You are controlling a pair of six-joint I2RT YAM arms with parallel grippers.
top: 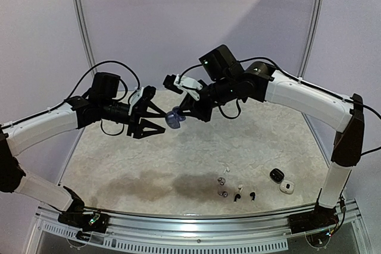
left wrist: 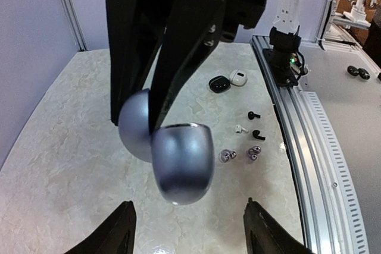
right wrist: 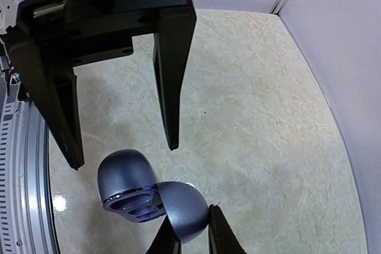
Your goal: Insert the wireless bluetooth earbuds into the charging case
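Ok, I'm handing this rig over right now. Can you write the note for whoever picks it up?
Right pincer: shut on the lid of the open purple charging case, held in mid-air.
Left pincer: open, tips facing the case's base, not touching.
Earbuds: loose on the table, near a black case and a white case.
Done: case lifted and open.
Left: every earbud; sockets look empty.

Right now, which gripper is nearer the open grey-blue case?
Right. The right gripper is clamped on the grey-blue case; the left gripper faces it, jaws spread, not touching.
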